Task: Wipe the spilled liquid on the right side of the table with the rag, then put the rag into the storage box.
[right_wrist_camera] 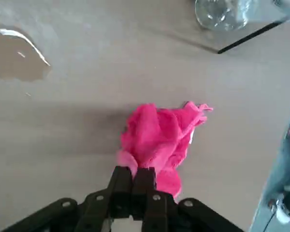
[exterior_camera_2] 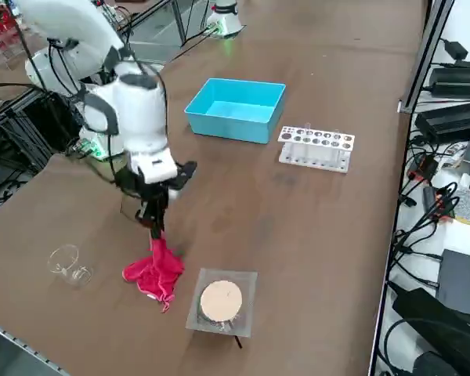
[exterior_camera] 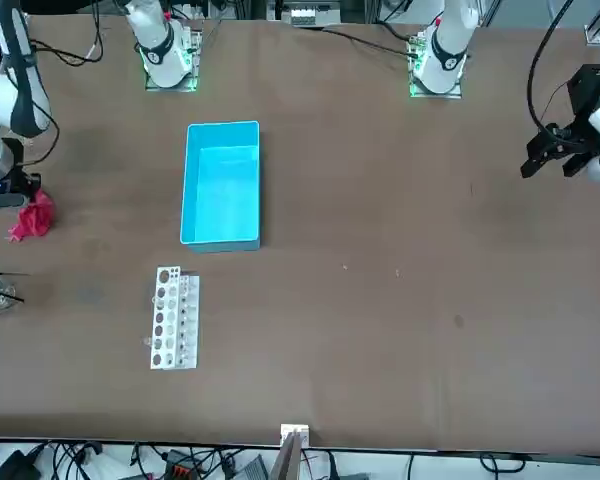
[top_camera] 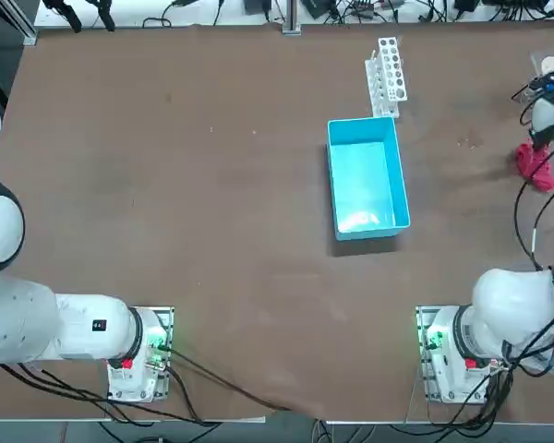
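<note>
Fingers (right_wrist_camera: 122,186) of the right gripper (exterior_camera_2: 155,233) pinched together on the small soft red-pink rag (right_wrist_camera: 157,137), its bunch hanging below them onto the dark-brown table (exterior_camera_2: 298,227). Liquid puddle (right_wrist_camera: 17,58) near them, untouched; light-blue rectangular plastic storage box (exterior_camera_2: 236,109) well apart.

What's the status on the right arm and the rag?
Right claw shut on small red-pink cloth rag, rag hanging onto dark-brown table. Spilled liquid unwiped. Light-blue plastic storage box empty; path clear.

Red-pink rag (right_wrist_camera: 157,135), light-blue storage box (top_camera: 367,177), dark-brown table (top_camera: 185,185), white rack (top_camera: 387,74).
</note>
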`<state>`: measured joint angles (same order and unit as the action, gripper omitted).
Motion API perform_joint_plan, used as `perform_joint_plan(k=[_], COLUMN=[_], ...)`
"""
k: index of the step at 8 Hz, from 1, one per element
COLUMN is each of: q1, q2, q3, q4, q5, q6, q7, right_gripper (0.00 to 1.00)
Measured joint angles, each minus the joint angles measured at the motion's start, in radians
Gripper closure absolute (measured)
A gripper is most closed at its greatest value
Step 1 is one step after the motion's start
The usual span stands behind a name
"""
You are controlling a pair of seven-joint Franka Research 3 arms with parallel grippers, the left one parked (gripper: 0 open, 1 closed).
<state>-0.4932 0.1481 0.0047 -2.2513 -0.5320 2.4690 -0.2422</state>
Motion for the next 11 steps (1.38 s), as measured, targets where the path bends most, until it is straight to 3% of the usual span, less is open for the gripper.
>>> perform_joint_plan(k=[2,4,8,11], q1=[0.106,0.239,0.509,0.55], q2=[-0.029,0.017,0.136,0.139], q3=[0.034,0.038,0.041,0.039], q4=[-0.003,0.01,0.206,0.364], q5=[0.059,0.195,0.529,0.686], q6=[-0.074,-0.079,-0.194,-0.459], q7=[0.192,0.336,0.599,0.613], right_gripper=[0.98,0.98,0.98,0.98])
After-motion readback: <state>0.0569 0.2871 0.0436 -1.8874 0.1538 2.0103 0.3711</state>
